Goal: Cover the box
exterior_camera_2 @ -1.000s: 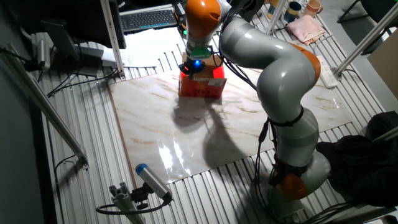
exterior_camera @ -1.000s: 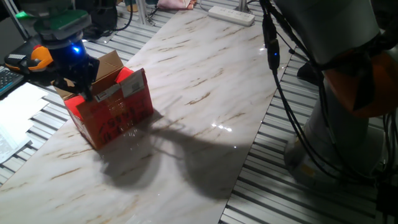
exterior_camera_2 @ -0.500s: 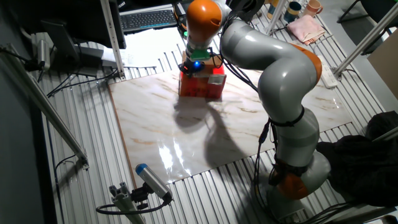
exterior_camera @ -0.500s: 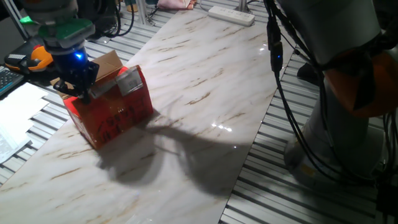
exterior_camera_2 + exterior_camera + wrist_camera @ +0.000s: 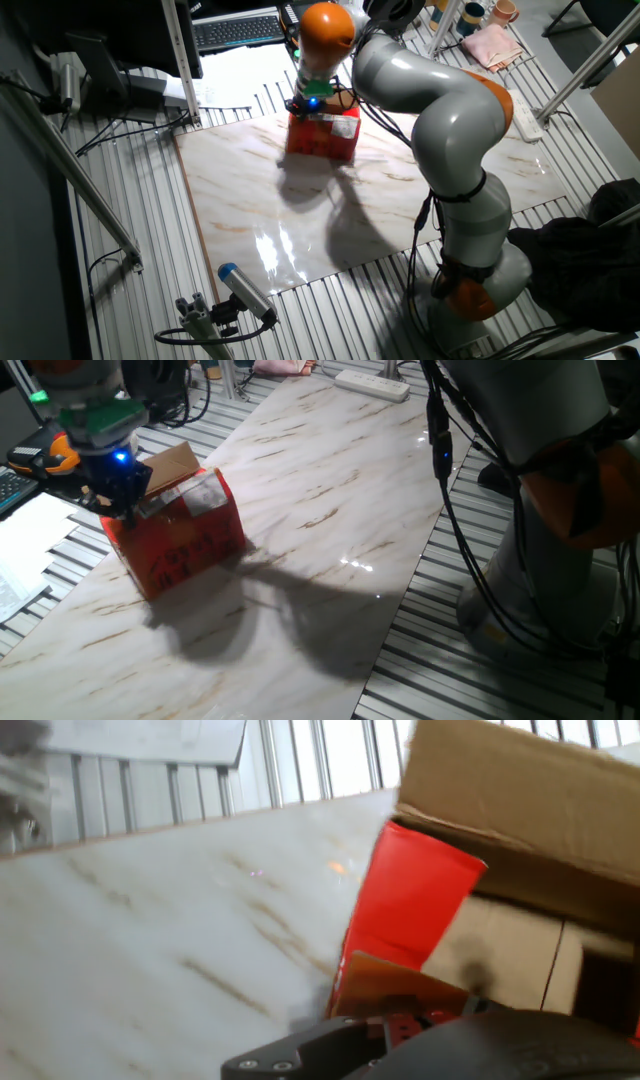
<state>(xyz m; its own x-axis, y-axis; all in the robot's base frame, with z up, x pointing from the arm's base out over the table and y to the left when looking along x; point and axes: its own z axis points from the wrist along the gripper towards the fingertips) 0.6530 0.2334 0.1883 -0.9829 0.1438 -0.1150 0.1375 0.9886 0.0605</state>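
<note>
Now the labelled flap [image 5: 195,495] lies nearly flat over the box [image 5: 185,540] by the counter's far corner, while the brown flap [image 5: 170,460] stands open and the gripper [image 5: 118,500], finger spread unreadable, presses at the top.

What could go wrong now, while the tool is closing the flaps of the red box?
The box stands near the edge of the table, so a sideways push from the tool might slide it off. One brown flap sticks up behind the tool; it may spring open or get bent. The labelled flap looks only partly down and could lift again.
</note>
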